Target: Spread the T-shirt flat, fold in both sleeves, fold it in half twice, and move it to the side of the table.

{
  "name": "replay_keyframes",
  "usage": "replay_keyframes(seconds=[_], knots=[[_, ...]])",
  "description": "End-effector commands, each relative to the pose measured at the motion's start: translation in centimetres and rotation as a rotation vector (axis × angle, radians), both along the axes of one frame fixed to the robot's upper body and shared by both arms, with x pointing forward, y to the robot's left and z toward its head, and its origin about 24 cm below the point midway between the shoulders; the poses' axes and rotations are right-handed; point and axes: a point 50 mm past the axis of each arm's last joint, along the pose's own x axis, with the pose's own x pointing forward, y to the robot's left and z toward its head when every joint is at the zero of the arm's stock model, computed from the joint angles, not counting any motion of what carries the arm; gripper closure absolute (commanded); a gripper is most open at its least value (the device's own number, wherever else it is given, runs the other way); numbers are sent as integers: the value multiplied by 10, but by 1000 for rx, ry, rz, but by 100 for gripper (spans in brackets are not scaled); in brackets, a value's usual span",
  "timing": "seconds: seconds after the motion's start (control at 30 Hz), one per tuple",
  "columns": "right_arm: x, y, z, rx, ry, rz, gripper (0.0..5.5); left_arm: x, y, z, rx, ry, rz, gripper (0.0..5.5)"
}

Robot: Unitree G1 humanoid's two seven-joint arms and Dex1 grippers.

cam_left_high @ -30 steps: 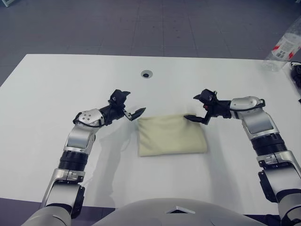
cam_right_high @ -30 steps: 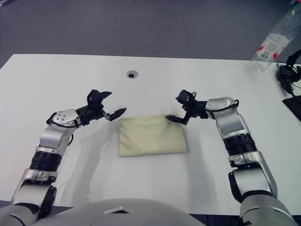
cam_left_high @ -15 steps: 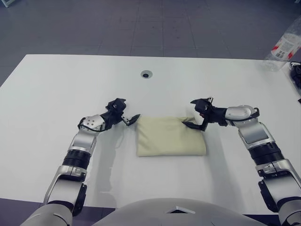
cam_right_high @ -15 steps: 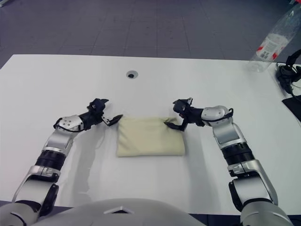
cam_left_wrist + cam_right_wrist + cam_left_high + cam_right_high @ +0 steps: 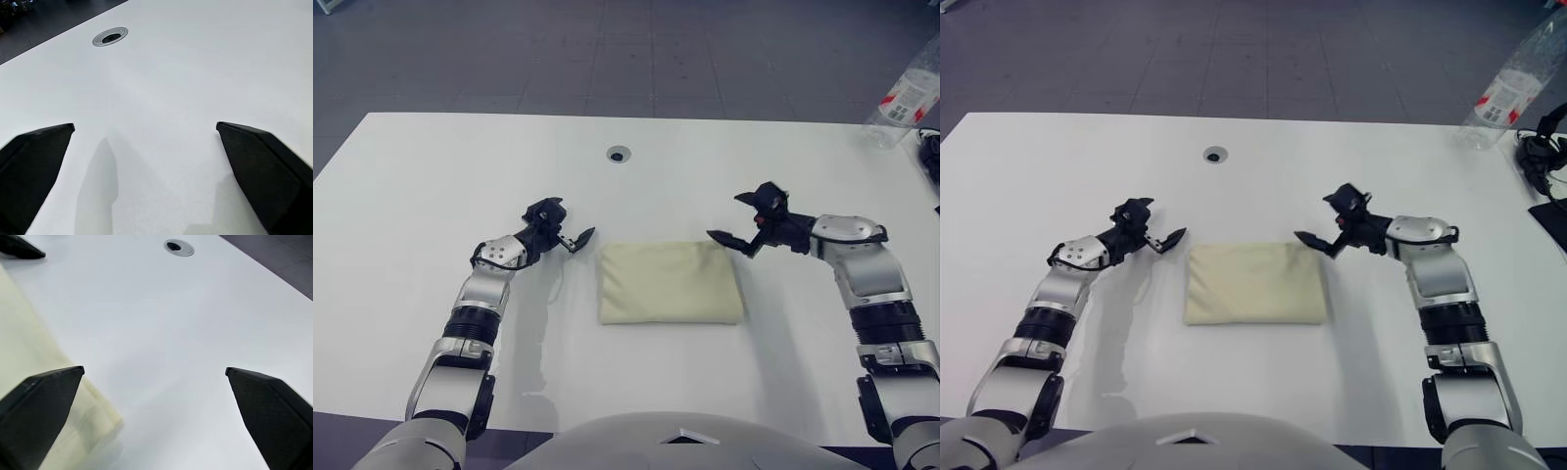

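Now the folded shirt [image 5: 671, 282] lies in the middle of the surface [image 5: 431, 176], left claw [image 5: 573, 220] and right claw [image 5: 726, 217] open beside its far corners; folding looks done, so you next grip it and move it aside

There is one folded cream T-shirt [image 5: 671, 282] and one white worktop [image 5: 431, 166], which has one round cable hole [image 5: 619, 154]. The pincers number two, the left pincer [image 5: 576, 219] and the right pincer [image 5: 724, 217], each with two dark fingers. At the worktop's far right corner are one clear plastic bottle [image 5: 1513, 83] and one black corded item [image 5: 1538, 152].
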Motion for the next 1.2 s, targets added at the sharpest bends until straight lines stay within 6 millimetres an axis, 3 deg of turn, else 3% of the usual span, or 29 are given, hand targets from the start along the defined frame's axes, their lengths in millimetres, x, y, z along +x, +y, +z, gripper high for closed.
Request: replay_keyframes(seconds=[0.03,0.2,0.3,0.4,0.53,0.67,0.8,1.0,1.2], knots=[[4,-5,27,89,-71,-37,13,8,3,11,-27,-38,30,10],[0,6,24,165,-155,-29,13,11,10,21,-41,-82,63,10],[-17,31,14,218,-163,134,13,16,16,33,-47,-127,95,10],[-47,78,-6,310,-90,401,13,18,22,56,-76,-219,128,10],[-44,105,-26,418,-142,414,13,13,22,80,-141,-320,153,10],[-46,110,-50,440,-119,455,13,11,15,88,-186,-350,133,10],[-39,116,-77,365,-88,481,13,7,12,88,-187,-355,119,10],[-49,117,-111,244,48,584,13,7,4,85,-180,-341,85,10],[-50,111,-125,113,106,627,13,8,6,85,-184,-334,90,10]])
